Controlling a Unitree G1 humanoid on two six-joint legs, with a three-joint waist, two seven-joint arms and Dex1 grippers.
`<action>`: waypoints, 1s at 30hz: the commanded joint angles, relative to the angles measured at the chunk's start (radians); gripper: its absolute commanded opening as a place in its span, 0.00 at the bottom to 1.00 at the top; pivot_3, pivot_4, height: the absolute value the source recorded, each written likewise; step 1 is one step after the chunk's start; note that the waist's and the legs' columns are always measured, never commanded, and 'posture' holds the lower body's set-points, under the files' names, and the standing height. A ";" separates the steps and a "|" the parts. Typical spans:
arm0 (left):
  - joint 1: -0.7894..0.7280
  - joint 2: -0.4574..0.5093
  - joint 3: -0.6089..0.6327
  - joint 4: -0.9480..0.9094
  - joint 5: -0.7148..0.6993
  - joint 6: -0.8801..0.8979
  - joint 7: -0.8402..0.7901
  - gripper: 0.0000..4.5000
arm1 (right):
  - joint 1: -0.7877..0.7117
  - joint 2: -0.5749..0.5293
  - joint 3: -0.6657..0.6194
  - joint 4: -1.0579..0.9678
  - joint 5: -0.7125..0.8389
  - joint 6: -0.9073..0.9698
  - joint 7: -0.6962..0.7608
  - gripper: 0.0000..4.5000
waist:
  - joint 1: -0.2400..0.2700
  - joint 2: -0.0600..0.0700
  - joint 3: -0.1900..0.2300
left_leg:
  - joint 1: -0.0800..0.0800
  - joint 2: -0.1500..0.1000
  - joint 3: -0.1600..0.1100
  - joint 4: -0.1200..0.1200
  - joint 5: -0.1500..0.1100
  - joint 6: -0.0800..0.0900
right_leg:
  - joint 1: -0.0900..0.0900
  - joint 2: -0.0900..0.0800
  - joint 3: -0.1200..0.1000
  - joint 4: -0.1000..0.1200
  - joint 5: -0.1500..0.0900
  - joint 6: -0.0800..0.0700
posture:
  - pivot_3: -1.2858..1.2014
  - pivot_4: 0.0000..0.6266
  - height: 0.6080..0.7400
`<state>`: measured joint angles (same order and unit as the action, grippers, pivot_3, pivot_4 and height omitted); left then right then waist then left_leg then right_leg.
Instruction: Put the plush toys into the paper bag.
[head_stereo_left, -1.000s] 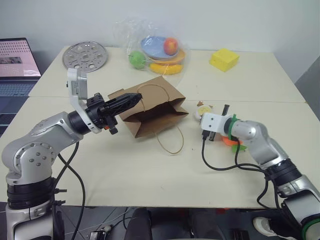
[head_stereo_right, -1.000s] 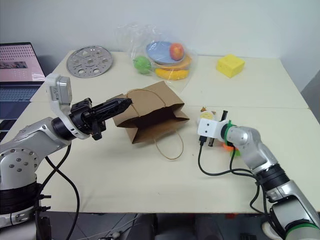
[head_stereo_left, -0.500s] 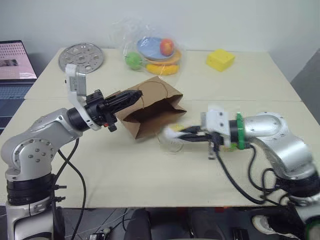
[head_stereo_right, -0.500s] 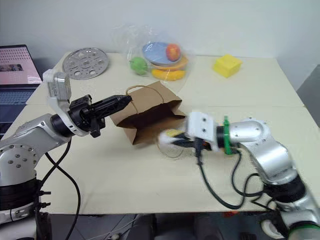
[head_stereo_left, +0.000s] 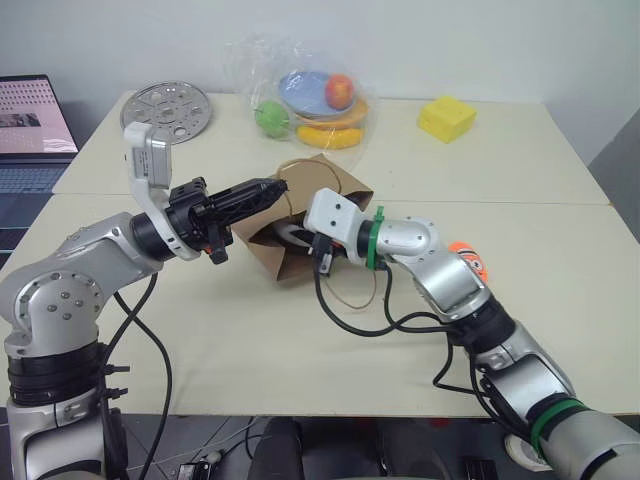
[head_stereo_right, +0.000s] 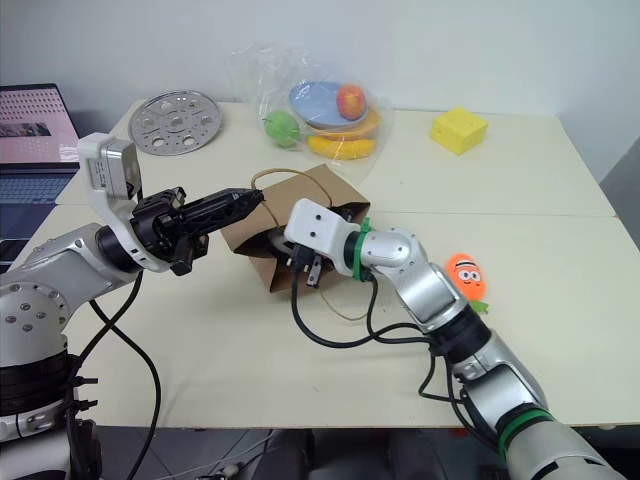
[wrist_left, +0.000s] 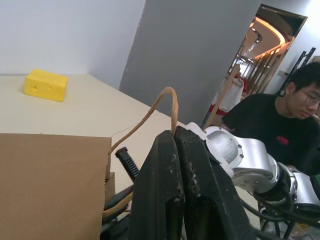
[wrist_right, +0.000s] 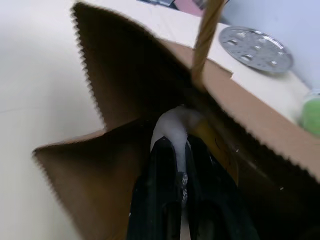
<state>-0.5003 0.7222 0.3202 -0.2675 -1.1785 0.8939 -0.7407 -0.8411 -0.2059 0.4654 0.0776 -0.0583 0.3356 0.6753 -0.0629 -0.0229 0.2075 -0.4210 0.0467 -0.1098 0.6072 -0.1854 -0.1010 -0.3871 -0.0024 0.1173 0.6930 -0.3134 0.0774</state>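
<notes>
Pinching the white egg toy (wrist_right: 172, 125), right end effector (wrist_right: 181, 175) enters paper bag (head_stereo_left: 325, 185) — left end effector (wrist_left: 175, 145) clamps its handle (wrist_left: 155, 107).

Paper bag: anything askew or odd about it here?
The paper bag lies on its side, its mouth held open by the left claw pinching a handle; that suits loading. Nothing looks torn or spilled.

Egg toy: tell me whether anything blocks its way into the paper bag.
Nothing visible does. The right gripper is shut on the egg toy at the open mouth of the paper bag, which the left gripper holds up by a handle.
</notes>
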 joint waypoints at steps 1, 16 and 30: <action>-0.010 0.006 0.037 -0.012 -0.028 0.000 0.013 0.00 | -0.018 0.007 0.000 0.036 -0.064 -0.113 -0.052 0.13 | 0.003 0.000 0.000 | 0.000 0.000 0.000 0.000 0.000 0.000 | 0.000 0.000 0.000 0.000 0.000 0.000 | 0.52 0.24 1.00; -0.043 0.000 0.040 0.063 -0.014 -0.021 0.013 0.00 | 0.102 -0.173 -0.135 -0.382 0.183 0.088 0.225 0.88 | 0.006 0.000 0.000 | 0.000 0.000 -0.001 0.001 0.000 0.000 | 0.000 0.000 -0.001 0.002 0.000 0.000 | 0.52 0.24 1.00; -0.018 0.000 0.050 0.047 -0.004 -0.020 0.003 0.00 | 0.481 -0.775 -0.384 -0.457 0.163 0.065 0.364 0.88 | 0.006 0.000 0.000 | -0.001 0.000 0.002 0.001 0.000 0.000 | 0.002 -0.001 0.001 -0.007 0.000 0.000 | 0.52 0.24 1.00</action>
<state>-0.5099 0.7145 0.3482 -0.1972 -1.1795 0.8864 -0.7307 -0.3665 -0.9521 0.0922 -0.4013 0.1645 0.4539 1.0654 -0.0566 -0.0232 0.2078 -0.4213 0.0464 -0.1067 0.6079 -0.1856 -0.1005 -0.3851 -0.0031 0.1195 0.6865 -0.3137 0.0776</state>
